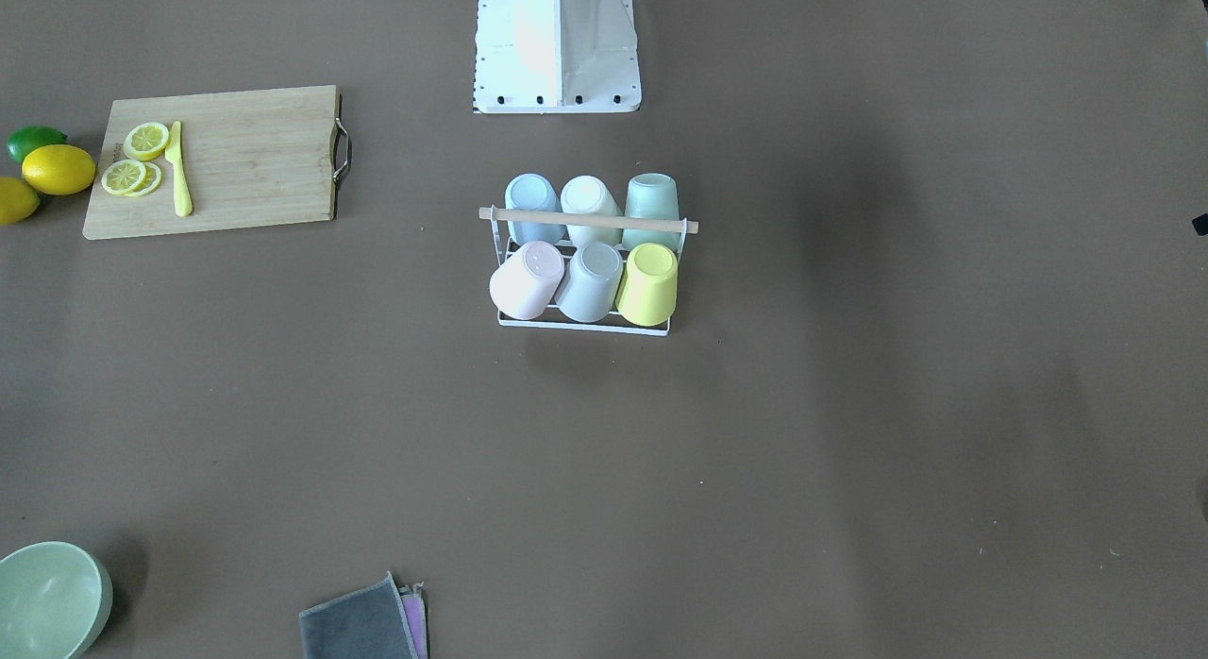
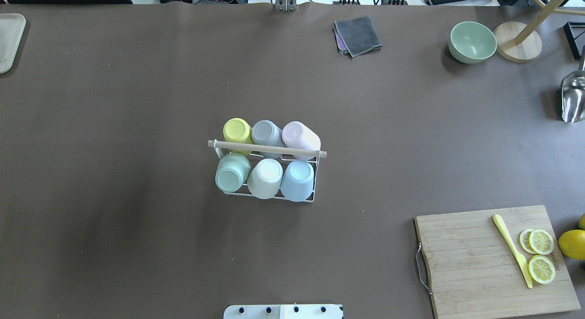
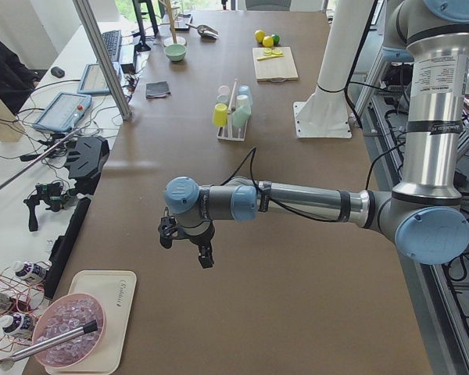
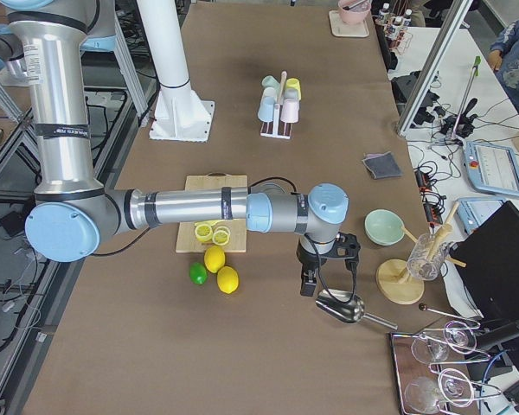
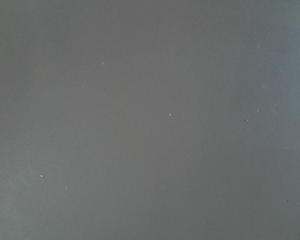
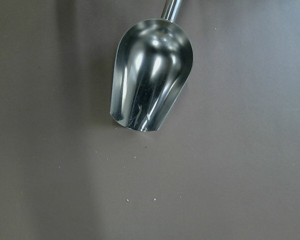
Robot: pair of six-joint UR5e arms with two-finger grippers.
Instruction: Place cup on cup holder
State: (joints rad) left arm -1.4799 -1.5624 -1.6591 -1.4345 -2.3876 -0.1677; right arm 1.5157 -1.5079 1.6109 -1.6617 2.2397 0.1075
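Observation:
The cup holder (image 1: 583,327), a white wire rack with a wooden rod (image 2: 267,148) across its top, stands mid-table. Several pastel cups sit upside down on its prongs, among them a yellow cup (image 1: 649,283), a pink cup (image 1: 526,279) and a blue cup (image 2: 297,180). The holder also shows far off in both side views (image 3: 233,117) (image 4: 281,108). My left gripper (image 3: 185,248) hangs over bare table near the left end, far from the holder. My right gripper (image 4: 329,268) hovers over a metal scoop (image 6: 151,75) near the right end. Both are open.
A wooden cutting board (image 2: 475,259) carries lemon slices (image 2: 541,255) and a yellow knife (image 2: 512,250), with whole lemons (image 1: 58,168) and a lime (image 1: 34,142) beside it. A green bowl (image 2: 472,41), a grey cloth (image 2: 358,34) and a wooden stand (image 2: 518,48) sit along the far edge.

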